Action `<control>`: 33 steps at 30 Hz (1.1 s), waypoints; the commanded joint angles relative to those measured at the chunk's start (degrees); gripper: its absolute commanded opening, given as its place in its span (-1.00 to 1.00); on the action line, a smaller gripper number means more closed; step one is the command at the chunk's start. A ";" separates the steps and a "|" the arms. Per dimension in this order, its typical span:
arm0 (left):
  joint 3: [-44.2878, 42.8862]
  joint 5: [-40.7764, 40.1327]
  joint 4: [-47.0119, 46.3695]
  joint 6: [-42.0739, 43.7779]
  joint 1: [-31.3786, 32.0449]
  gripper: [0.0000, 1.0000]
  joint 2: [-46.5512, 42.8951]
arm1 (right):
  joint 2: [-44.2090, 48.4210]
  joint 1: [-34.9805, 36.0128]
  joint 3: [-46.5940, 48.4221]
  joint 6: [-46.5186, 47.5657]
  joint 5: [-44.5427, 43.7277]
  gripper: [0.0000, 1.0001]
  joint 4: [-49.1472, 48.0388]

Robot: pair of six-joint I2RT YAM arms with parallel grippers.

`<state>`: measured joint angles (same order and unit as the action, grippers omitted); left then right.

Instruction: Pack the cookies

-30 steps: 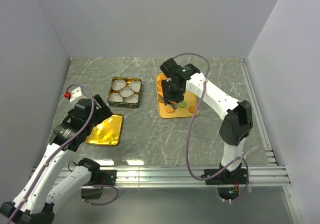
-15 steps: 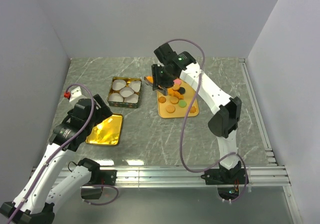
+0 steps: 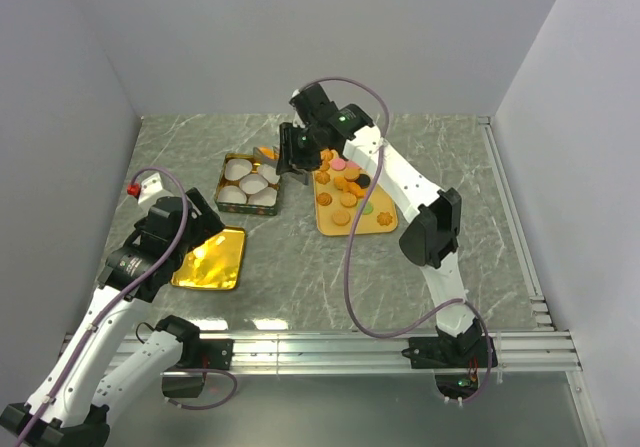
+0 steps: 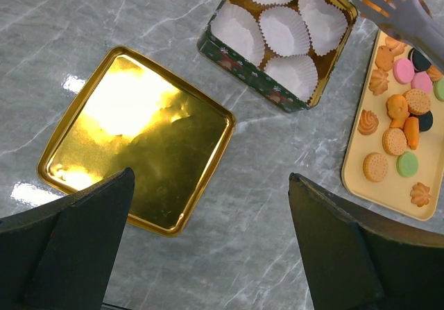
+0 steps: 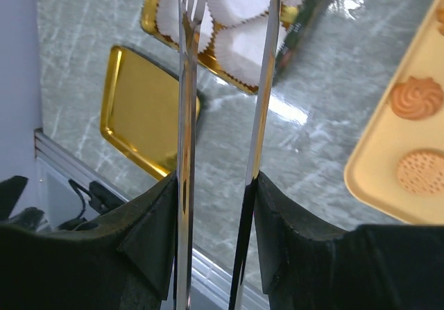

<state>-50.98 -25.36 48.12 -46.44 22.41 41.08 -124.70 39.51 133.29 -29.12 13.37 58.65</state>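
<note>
Gripping tongs (image 4: 399, 5) that pinched an orange cookie (image 3: 266, 153) above the paper cups (image 4: 281, 29) in the tin (image 4: 239, 67), the right gripper (image 5: 216, 206) probably needed centring over one cup before easing apart, while the left gripper (image 4: 211, 185) hung wide open.

No text, label, brand or number can be read in any view. The green tin (image 4: 251, 75), at 12 o'clock in the left wrist view, has a printed side pattern. It is too small to tell.

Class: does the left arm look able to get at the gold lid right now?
Probably yes: the left arm hangs over the gold lid, jaws open, nothing between.
</note>
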 commanded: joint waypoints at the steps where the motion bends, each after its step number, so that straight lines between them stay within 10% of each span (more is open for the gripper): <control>1: -0.52 -1.09 -0.13 -0.94 -0.35 0.99 -0.30 | -2.21 0.48 2.76 -1.28 2.37 -0.14 -5.30; 33: -0.70 -1.71 0.31 -1.47 -0.44 0.99 -0.21 | 2.18 -5.32 -10.95 3.72 -10.02 -0.17 -2.75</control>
<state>-50.98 -25.82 48.36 -47.53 22.31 41.08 -129.25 35.31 123.24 -27.00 6.70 54.78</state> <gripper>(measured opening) 0.995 0.493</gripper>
